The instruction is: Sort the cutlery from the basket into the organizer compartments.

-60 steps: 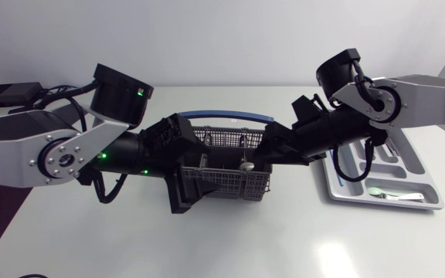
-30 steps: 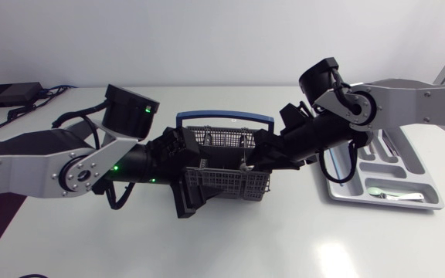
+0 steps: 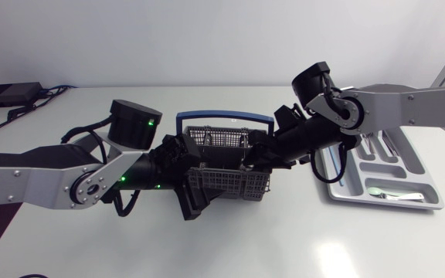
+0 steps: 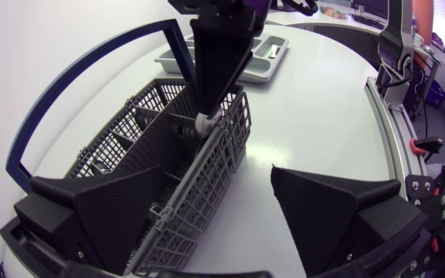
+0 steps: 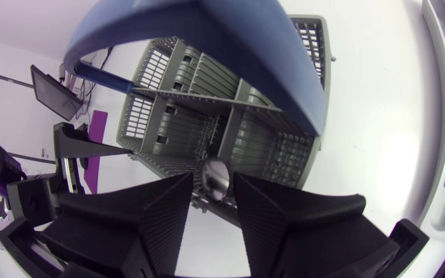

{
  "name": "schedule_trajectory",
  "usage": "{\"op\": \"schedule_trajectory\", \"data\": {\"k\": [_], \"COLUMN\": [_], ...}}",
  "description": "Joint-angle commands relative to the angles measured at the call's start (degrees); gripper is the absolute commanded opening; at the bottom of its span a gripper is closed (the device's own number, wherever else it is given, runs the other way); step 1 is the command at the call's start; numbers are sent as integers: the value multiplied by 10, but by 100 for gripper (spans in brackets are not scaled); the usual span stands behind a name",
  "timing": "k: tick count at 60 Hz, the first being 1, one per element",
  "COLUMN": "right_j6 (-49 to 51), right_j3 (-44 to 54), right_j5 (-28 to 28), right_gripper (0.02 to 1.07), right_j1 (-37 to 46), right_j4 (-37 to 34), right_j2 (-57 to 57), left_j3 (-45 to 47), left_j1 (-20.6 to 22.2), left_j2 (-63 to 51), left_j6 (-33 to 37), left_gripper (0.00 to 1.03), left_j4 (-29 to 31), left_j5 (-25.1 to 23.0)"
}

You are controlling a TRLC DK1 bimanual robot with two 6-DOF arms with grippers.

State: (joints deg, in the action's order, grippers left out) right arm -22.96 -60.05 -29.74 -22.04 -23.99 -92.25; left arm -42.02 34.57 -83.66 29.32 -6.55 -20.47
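Observation:
The grey mesh basket [image 3: 230, 185] with a blue handle [image 3: 224, 117] stands mid-table. My left gripper [image 3: 195, 184] is open at its left end; in the left wrist view one finger [image 4: 122, 208] is inside the basket [image 4: 230, 147] and the other [image 4: 331, 208] is outside, apart from the wall. My right gripper [image 3: 247, 161] reaches down into the basket from the right. In the right wrist view my right gripper [image 5: 215, 185] is open, its fingers close on either side of a silver cutlery end [image 5: 215, 177]. That same cutlery end [image 4: 205, 122] shows under its finger.
The grey organizer [image 3: 427, 185] lies at the table's right side, with a spoon [image 3: 392, 194] in its front compartment and more cutlery in the rear ones. A black box with cables [image 3: 5, 94] sits at the back left corner.
My left arm has swung lower and further toward the table's front while its gripper stays at the basket. My right arm has shifted left and dipped deeper into the basket.

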Motion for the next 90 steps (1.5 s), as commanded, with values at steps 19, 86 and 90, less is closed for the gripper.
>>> {"op": "schedule_trajectory", "data": {"k": [19, 86, 90], "right_j6": [-21, 8, 8], "right_j3": [1, -8, -9], "right_j5": [3, 17, 4], "right_gripper": [25, 7, 7], "right_j1": [-12, -34, -31], "right_j4": [9, -18, -20], "right_j2": [-7, 79, 83], "left_j3": [10, 12, 12], "left_j1": [5, -1, 0], "left_j2": [-7, 20, 20], "left_j6": [-18, -29, -29], "left_gripper": [98, 98, 98], "left_j4": [-9, 5, 7], "left_j5": [10, 16, 16]}}
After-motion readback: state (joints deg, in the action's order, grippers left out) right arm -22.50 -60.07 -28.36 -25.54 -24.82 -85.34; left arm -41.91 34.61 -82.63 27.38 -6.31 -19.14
